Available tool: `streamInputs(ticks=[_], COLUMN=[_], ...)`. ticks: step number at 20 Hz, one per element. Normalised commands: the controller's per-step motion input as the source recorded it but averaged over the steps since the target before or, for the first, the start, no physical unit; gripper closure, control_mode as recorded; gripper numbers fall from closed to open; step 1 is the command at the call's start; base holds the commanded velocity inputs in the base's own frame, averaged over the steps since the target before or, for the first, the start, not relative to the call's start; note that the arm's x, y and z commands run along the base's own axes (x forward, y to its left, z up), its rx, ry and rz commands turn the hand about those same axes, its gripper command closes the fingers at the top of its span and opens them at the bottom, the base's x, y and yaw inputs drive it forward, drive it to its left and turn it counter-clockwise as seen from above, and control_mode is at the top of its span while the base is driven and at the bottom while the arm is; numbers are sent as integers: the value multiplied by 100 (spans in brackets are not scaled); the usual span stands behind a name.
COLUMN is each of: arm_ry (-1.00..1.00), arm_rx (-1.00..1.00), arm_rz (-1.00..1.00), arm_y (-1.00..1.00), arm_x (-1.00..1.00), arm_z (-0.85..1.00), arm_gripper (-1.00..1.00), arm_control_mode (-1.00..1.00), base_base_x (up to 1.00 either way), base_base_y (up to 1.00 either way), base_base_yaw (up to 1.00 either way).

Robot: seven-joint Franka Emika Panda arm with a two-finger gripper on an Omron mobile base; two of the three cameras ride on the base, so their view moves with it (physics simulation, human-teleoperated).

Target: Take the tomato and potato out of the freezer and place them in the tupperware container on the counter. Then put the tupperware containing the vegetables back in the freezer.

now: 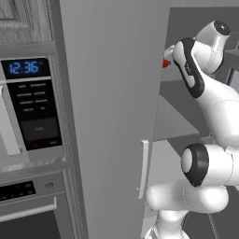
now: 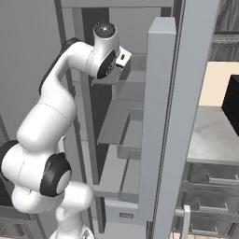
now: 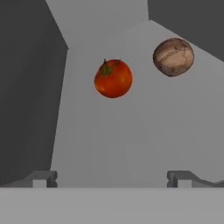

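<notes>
The gripper (image 3: 112, 178) is held inside the freezer (image 2: 158, 116), fingers spread apart and empty. The tomato (image 3: 113, 78) rests on a grey shelf, straight ahead between the 2 fingertips. The potato (image 3: 173, 57) lies just beside it, nearer the shelf's back corner.

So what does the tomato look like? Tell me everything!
The tomato is a small, round, red-orange ball with a little green stem on top. Its skin looks smooth and a bit shiny. It sits on a grey shelf inside the freezer, whole and unsquashed. The brown potato lies near it, not touching. The gripper is open and short of it, so nothing holds it yet.
</notes>
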Motion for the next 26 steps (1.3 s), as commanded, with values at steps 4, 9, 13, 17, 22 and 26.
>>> streamInputs(ticks=[4, 9, 13, 17, 22, 26], arm_ry=[5, 2, 0, 0, 0, 0], arm_rx=[1, 0, 0, 0, 0, 2], arm_rz=[6, 3, 2, 1, 0, 0], arm_y=[0, 0, 0, 0, -1, -3], arm_x=[33, 25, 23, 21, 24, 23], arm_z=[0, 0, -2, -17, -3, -1], arm_gripper=[-100, -100, -100, -100, -100, -100], arm_control_mode=[-100, -100, -100, -100, -100, -100], base_base_x=[0, 0, 0, 0, 0, 0], base_base_y=[0, 0, 0, 0, 0, 0], base_base_yaw=[0, 0, 0, 0, 0, 0])
